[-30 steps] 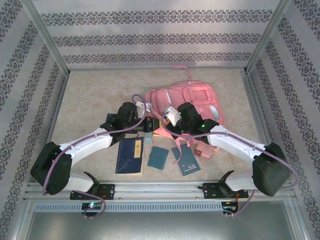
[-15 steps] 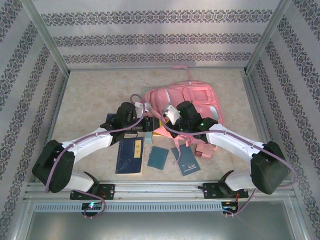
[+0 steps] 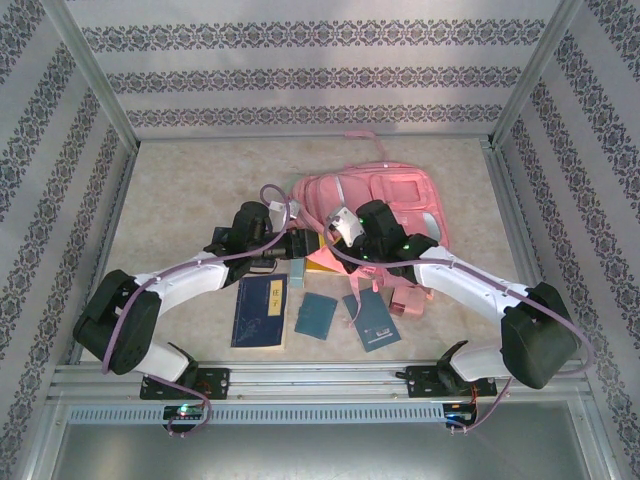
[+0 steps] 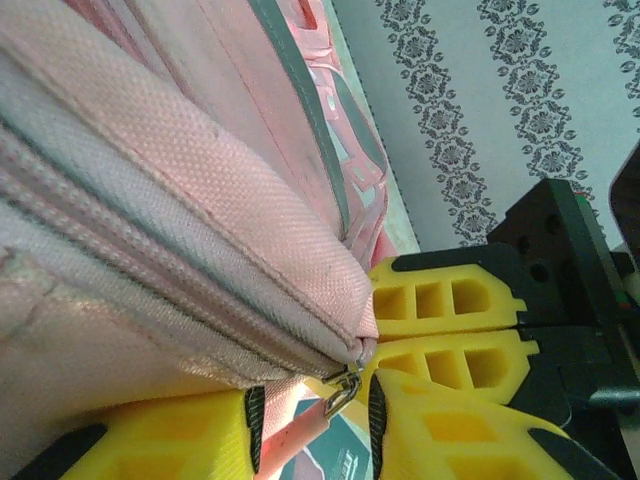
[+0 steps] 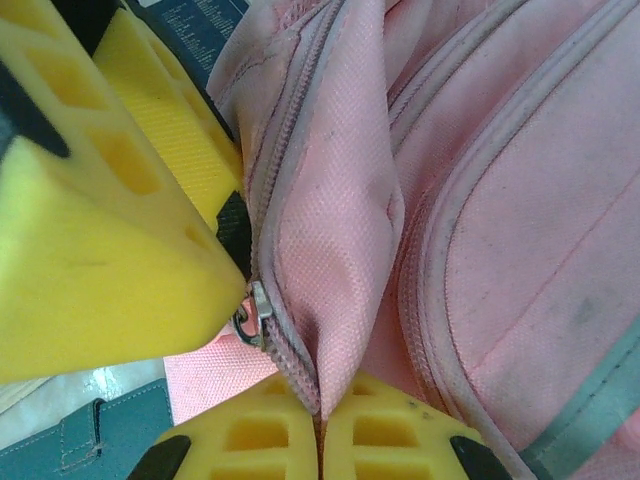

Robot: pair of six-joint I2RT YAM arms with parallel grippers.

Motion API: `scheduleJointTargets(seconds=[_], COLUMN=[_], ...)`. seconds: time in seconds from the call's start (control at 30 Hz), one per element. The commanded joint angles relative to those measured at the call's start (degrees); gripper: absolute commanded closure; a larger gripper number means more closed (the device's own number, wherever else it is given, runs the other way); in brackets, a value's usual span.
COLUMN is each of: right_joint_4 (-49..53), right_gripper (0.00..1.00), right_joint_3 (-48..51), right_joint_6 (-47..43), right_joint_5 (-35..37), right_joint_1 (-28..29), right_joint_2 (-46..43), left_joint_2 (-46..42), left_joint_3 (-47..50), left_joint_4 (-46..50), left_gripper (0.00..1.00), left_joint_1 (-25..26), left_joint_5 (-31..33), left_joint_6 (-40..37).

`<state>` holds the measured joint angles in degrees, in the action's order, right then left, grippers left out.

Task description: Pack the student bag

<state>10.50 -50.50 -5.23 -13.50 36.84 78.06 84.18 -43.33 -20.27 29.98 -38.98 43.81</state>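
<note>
I see the student bag lying flat on the table, right of centre. My right pincer is clamped on the fabric corner at its near-left edge, beside the zip pull. My left pincer stands narrowly parted, with that pull between its fingers. A blue book lies nearer the arm bases.

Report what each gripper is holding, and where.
Right gripper pinches the student bag at its corner by the zipper end. Left gripper straddles the zipper pull; grip unclear.
</note>
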Motion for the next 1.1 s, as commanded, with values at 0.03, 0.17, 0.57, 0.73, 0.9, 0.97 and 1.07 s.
scheduleJointTargets(seconds=[0.03, 0.17, 0.57, 0.73, 0.9, 0.97, 1.07], right_joint_4=[-2.1, -2.2, -1.9, -1.9, -2.1, -2.1, -2.1], right_gripper=[1.00, 1.00, 1.00, 1.00, 1.00, 1.00, 1.00], right_joint_3=[-1.6, -1.6, -2.3, -2.4, -2.7, -2.8, -3.1], right_joint_6=[3.0, 3.7, 4.9, 5.3, 6.1, 6.4, 6.3], right_joint_5=[-2.9, -3.2, -4.0, -4.1, -4.6, -4.6, -4.7], right_joint_1=[-0.6, -0.7, -1.1, -1.2, -1.2, -1.2, -1.2], right_joint_2=[-0.6, -0.5, -0.7, -0.4, 0.3, 0.4, 0.5], left_joint_2=[0.6, 1.0, 1.3, 1.7, 2.4, 2.5, 2.2], left_joint_3=[1.4, 1.8, -3.8, -4.7, -6.3, -7.0, -8.0], left_joint_4=[-3.2, -4.1, 9.6, 10.5, 13.5, 15.1, 17.3], left_gripper=[0.64, 0.62, 0.70, 0.70, 0.69, 0.69, 0.74], left_joint_1=[-0.8, -0.7, 0.4, 1.4, 2.7, 3.1, 3.6], left_joint_5=[-2.4, -4.7, -1.2, -0.4, 1.0, 1.9, 4.2], left_joint_6=[-1.9, -3.9, -18.0, -19.7, -22.5, -24.0, -26.2])
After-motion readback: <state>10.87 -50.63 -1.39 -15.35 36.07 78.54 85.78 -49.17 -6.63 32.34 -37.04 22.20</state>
